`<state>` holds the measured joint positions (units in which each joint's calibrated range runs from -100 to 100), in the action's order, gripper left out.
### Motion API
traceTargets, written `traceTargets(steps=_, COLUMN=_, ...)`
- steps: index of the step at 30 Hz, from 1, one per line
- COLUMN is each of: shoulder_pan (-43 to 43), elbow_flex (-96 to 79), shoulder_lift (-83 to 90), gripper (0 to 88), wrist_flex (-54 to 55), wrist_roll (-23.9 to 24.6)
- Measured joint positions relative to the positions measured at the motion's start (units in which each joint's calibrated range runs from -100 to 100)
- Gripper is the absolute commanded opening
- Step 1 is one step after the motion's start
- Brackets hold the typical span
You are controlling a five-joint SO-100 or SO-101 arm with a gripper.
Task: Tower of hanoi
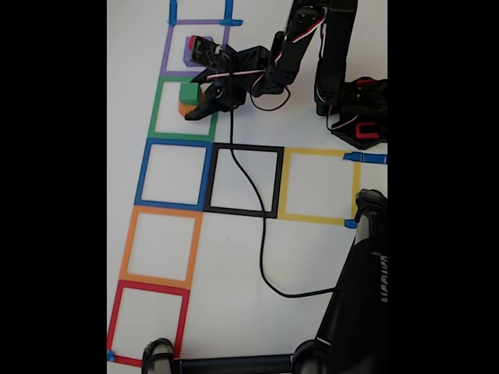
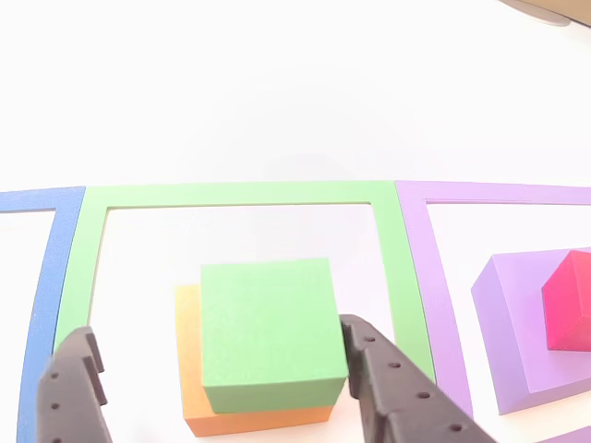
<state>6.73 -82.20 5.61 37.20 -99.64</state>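
Up close: claw (image 2: 222, 374) straddles green cube (image 2: 268, 332); red cube (image 2: 568, 314) atop purple cube (image 2: 512, 323).

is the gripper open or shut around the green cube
Open. In the other view the gripper fingers stand either side of the green cube, which sits on the orange cube; a gap shows on the left.

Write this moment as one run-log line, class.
gripper: open, straddling green cube | green cube: on orange cube, green square | red cube: on purple cube

Fixed view overhead; other view close, sharing green cube (image 1: 189, 92).
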Motion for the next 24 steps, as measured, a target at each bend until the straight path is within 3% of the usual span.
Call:
traceTargets(steps=5, shoulder_pan=0.0, elbow_flex=0.0, shoulder_lift=0.5, gripper=31.0, wrist_flex=0.0, wrist_roll=0.0)
traceTargets(steps=11, shoulder_pan=2.9, elbow_flex=0.0, shoulder_lift=9.3, gripper=16.6, wrist_flex=-5.7, wrist_roll=-0.4)
traceTargets(steps=15, shoulder_pan=5.6, elbow_flex=0.0, shoulder_lift=20.3, gripper=5.5, wrist_flex=-18.3, wrist_roll=-0.4)
traceTargets(steps=24, shoulder_pan=9.9, elbow_flex=4.5, shoulder_lift=43.6, gripper=1.3, wrist_flex=-54.9, wrist_roll=-0.2)
